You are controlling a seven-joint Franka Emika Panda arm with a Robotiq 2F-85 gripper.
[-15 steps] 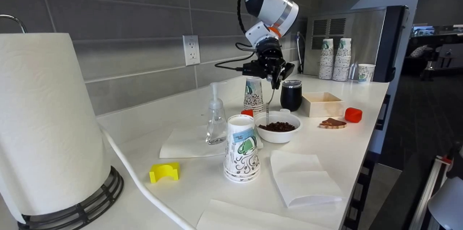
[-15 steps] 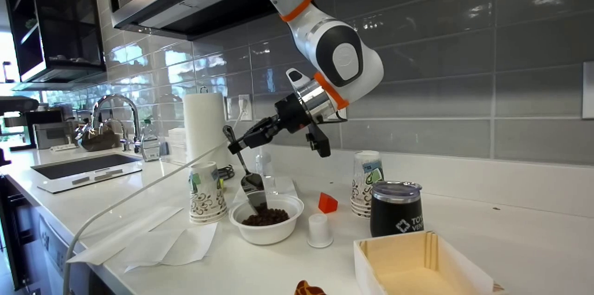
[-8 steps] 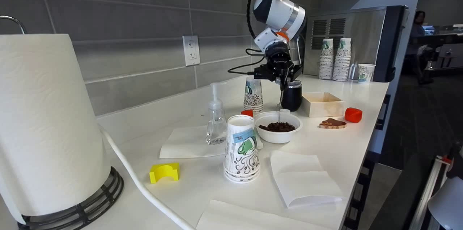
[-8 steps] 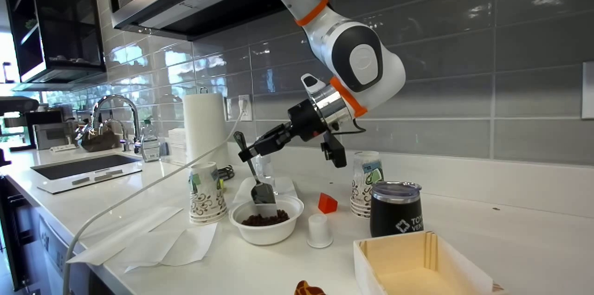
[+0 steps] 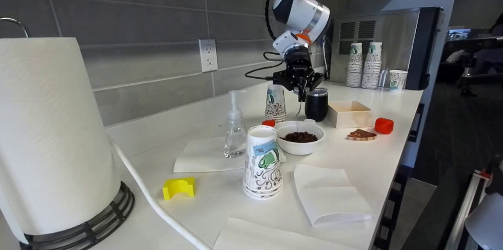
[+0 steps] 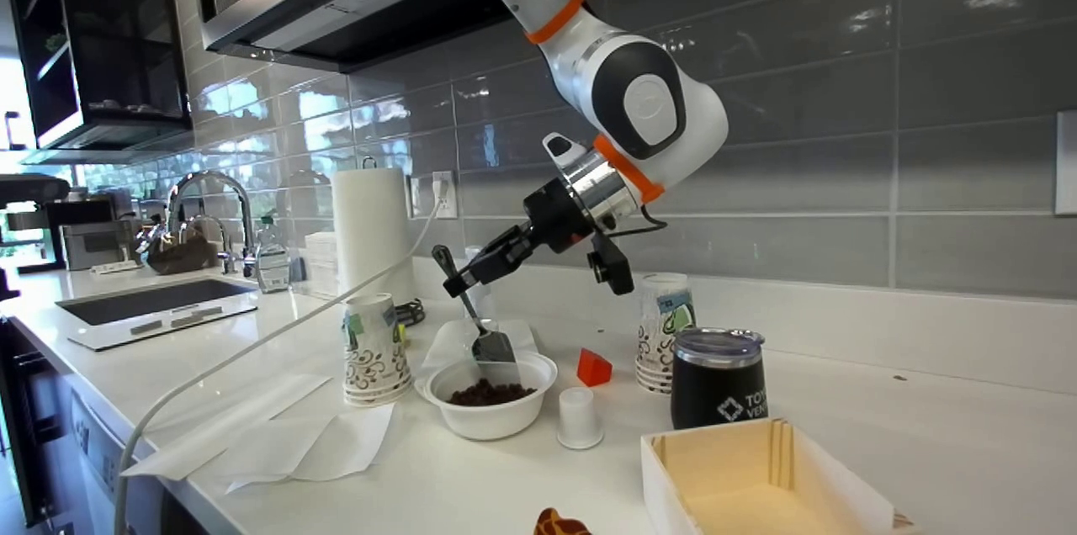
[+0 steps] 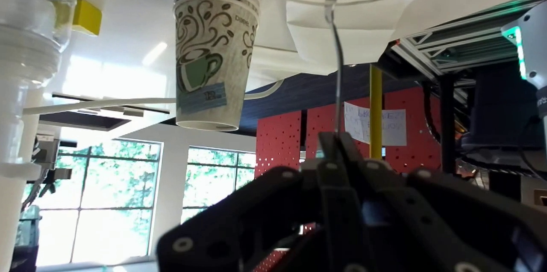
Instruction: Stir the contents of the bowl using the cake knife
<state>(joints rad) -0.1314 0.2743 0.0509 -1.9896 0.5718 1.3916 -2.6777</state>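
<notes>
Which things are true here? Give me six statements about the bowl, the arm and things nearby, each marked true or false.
1. The tool is shut on the cake knife. True.
2. The cake knife lies flat on the counter. False: it is held at a slant, pointing down at the bowl.
3. The bowl holds clear water. False: it holds small dark brown bits.
4. The black tumbler stands near the wooden box. True.
5. The black tumbler's top is open. False: a lid covers it.
6. A stack of paper cups near the bowl stands upside down. True.

Bare counter [image 5: 336, 142] between bowl [image 5: 300, 149] and brown piece [image 5: 361, 135] — paper cups [image 5: 262, 163] opposite
</notes>
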